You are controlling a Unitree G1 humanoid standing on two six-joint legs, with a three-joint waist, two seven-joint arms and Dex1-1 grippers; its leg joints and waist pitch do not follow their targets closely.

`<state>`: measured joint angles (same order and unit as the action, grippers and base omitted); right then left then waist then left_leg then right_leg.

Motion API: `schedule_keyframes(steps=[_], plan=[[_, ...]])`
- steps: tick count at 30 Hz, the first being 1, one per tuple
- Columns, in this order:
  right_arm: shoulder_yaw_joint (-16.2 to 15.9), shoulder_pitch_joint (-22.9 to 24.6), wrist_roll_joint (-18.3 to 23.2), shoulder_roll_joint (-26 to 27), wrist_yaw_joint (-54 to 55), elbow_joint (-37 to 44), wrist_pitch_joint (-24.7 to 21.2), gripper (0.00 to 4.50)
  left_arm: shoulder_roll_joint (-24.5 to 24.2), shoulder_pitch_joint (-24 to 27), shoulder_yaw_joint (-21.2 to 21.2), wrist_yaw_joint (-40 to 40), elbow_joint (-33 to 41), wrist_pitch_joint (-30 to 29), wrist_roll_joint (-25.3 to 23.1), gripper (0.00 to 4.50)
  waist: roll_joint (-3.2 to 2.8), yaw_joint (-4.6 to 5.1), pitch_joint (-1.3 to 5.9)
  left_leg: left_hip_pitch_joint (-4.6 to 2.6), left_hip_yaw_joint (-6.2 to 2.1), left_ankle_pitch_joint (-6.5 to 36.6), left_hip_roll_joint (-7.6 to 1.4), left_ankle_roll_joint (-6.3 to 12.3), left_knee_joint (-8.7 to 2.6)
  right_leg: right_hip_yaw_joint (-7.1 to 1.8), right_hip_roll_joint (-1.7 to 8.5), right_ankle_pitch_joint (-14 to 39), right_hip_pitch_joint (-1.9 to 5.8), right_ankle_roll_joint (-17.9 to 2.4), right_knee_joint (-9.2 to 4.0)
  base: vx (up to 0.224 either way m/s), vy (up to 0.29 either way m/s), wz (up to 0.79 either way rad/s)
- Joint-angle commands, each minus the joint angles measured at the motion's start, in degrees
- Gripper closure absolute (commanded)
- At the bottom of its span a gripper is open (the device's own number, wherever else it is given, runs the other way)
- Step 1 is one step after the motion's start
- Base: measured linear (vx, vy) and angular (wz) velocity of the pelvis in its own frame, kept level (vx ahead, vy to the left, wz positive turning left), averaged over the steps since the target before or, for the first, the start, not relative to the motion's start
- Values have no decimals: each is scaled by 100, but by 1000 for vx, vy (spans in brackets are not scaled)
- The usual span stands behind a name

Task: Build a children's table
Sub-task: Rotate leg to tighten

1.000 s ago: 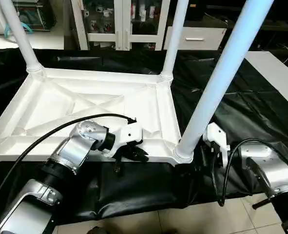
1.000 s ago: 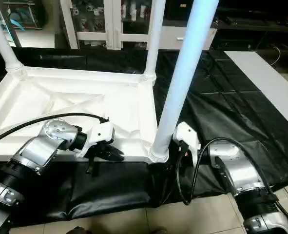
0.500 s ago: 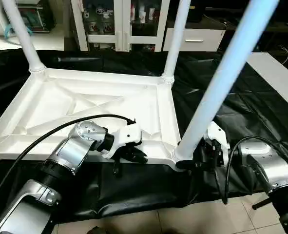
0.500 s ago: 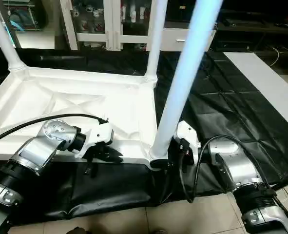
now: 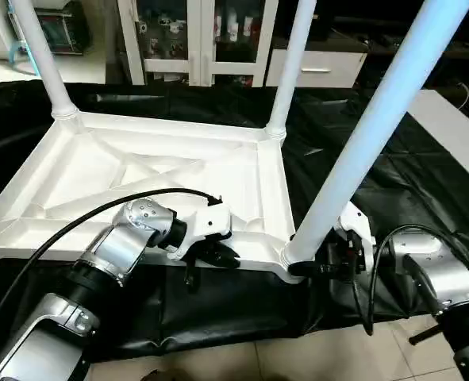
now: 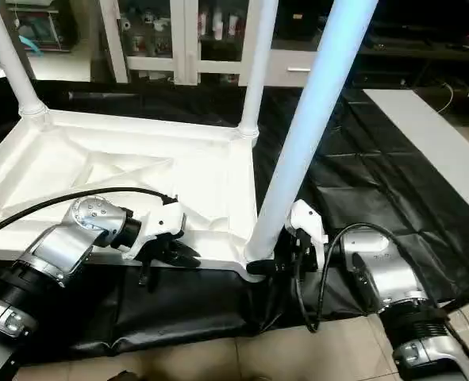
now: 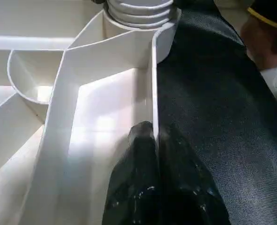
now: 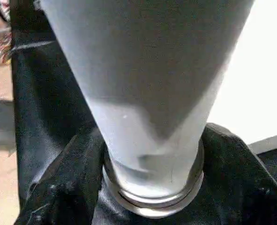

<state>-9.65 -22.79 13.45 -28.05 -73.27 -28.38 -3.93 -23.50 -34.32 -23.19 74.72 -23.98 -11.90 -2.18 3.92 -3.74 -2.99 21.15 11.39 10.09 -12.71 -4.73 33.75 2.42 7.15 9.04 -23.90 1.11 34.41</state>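
Children's table: the white plastic rectangular top with X-ribbed underside (image 5: 139,171) is being seen lying upside down on the black-cloth-covered counter (image 5: 393,175), near the counter's front edge, with its long tapered white tube legs pointing upward.
Legs: the near right leg (image 5: 361,135) is being seen seated in the near right corner lobe and leaning slightly; two further legs, the far left one (image 5: 42,59) and the far right one (image 5: 291,67), are being seen upright in the far corners.
Left claw: the left claw (image 5: 218,255) is being held pinched tight on the near rim of the top, one black finger (image 7: 138,164) inside the rim wall and the other outside it against the black cloth.
Right claw: the right claw (image 8: 152,187) is being held around the base of the near right leg, just above its ribbed collar, a black finger (image 8: 68,173) on either side and touching the tube.
Background: white cabinets with glass doors (image 5: 194,36) are being seen beyond the counter.
Floor: light tiles (image 5: 297,357) are being seen below the counter's front edge.
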Motion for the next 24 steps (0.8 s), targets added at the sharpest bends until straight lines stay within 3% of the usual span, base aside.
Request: schedule_keyframes(steps=[1,3,5,8,9,12,14,17,24], plan=[[122,25,50,152,417,-128,-148,185,183,49,12,-235,-61,-157,-6,450,-7,5,363,-56,-4,1779,-18,117,-431,-78,16,1889,223,-1109,-398,0,0,0],[297,16,102,413,981,-117,-300,185,306,-17,177,-615,-71,-362,0,450,-48,44,360,-59,-31,1986,-11,-8,-449,-66,11,2099,211,-1034,-414,0,0,0],[426,43,132,715,1561,33,-440,185,490,-131,351,-1136,-161,-554,-45,450,-31,109,357,-47,-48,2163,6,-89,-458,-58,2,2364,193,-882,-448,0,0,0],[586,86,52,1210,2538,232,-596,186,792,-317,591,-1802,-270,-936,-61,450,-31,139,379,-60,-59,2146,16,-151,-453,-48,7,2414,189,-844,-473,0,0,0],[592,90,21,1265,2648,242,-606,186,818,-333,599,-1858,-273,-965,-71,450,-33,158,380,-24,-68,2075,20,-136,-465,-41,3,2347,211,-828,-466,0,0,0],[530,172,-368,1813,3639,338,-507,186,1018,-449,592,-2269,-275,-1109,-202,450,-123,188,334,-28,-60,2080,31,-139,-476,-57,-16,2164,163,-845,-473,0,0,0],[464,187,-530,2039,3987,347,-407,186,1104,-501,601,-2492,-304,-1117,-288,450,-121,199,323,-34,-48,2102,29,-127,-475,-68,-29,2033,156,-868,-478,0,0,0],[266,123,-829,2447,4528,331,-204,187,1200,-557,531,-2863,-321,-1098,-556,450,-176,209,259,-37,-44,2161,36,-87,-494,-84,-45,1978,136,-865,-487,0,0,0],[100,202,-861,2733,4633,610,-113,187,1199,-464,461,-2948,-128,-1212,-578,450,-177,206,249,-33,-35,2011,32,2,-512,-100,-53,1766,162,-870,-480,0,0,0]])
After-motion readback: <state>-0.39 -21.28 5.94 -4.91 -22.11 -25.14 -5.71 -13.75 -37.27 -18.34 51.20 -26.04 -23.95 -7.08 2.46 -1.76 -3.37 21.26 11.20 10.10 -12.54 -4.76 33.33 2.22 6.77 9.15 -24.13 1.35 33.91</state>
